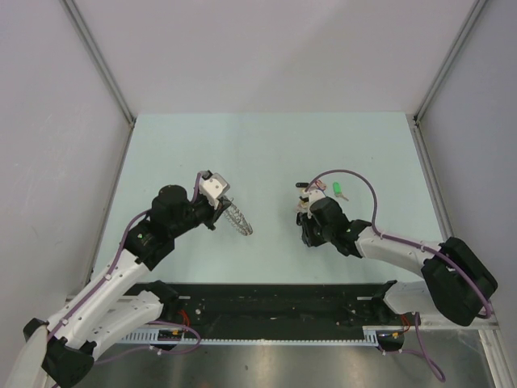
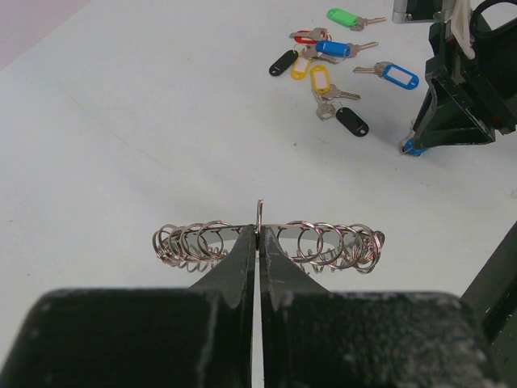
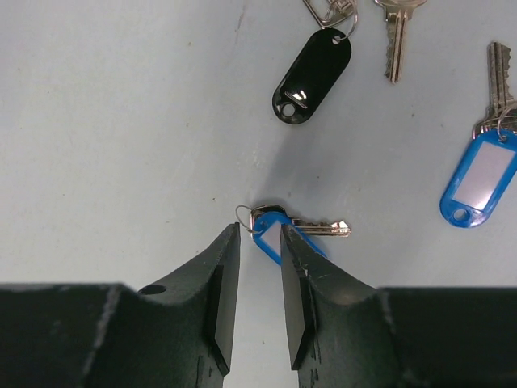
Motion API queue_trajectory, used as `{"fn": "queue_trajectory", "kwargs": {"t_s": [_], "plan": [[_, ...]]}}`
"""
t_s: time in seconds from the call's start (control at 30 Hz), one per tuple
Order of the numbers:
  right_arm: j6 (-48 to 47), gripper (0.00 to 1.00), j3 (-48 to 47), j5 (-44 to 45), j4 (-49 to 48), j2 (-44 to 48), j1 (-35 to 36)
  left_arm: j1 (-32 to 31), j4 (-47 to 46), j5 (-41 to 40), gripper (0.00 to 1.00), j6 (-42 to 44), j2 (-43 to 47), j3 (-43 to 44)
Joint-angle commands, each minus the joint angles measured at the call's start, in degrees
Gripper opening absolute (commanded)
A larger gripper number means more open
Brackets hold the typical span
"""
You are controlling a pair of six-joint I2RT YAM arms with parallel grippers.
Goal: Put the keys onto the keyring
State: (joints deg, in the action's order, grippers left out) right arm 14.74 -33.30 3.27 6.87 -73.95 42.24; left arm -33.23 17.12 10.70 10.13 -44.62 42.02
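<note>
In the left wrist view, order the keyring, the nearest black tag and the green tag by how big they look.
1. keyring: clearly largest, though also nearest the camera.
2 and 3. nearest black tag and green tag: in that order; the green one lies farther off.

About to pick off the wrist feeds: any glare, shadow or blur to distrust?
Right wrist: sharp; a glare spot on the black tag, soft shadow ahead of the right gripper by the blue-tagged key. Left wrist: keyring crisp, far keys readable. Top external: even light, keys too small for detail.
</note>
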Motion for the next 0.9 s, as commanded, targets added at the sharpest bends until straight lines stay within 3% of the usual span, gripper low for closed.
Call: {"fn": "queue_trajectory", "kwargs": {"t_s": [0.0, 0.37, 0.53, 0.67, 0.87], "plan": [[0.1, 0.3, 0.0, 0.7, -4.0, -2.3, 0.1, 0.3, -2.9, 0.7, 0.0, 0.9, 0.1, 2.3], [-0.8, 0.23, 0.0, 0.8, -5.5, -5.2, 0.4, 0.3, -2.8, 0.6, 0.0, 1.0, -0.4, 2.2], [-0.9, 0.14, 0.0, 0.9, -5.6, -5.4, 0.6, 0.2, -2.8, 0.5, 0.0, 1.1, -0.5, 2.2], [-1.7, 0.0, -0.3, 0.5, -6.0, -5.3, 0.8, 0.3, -2.8, 0.4, 0.0, 1.2, -0.5, 2.2], [-3.0, 0.0, -5.2, 2.4, -0.2, -7.0, 1.7, 0.3, -2.7, 0.4, 0.0, 1.2, -0.6, 2.3]]}}
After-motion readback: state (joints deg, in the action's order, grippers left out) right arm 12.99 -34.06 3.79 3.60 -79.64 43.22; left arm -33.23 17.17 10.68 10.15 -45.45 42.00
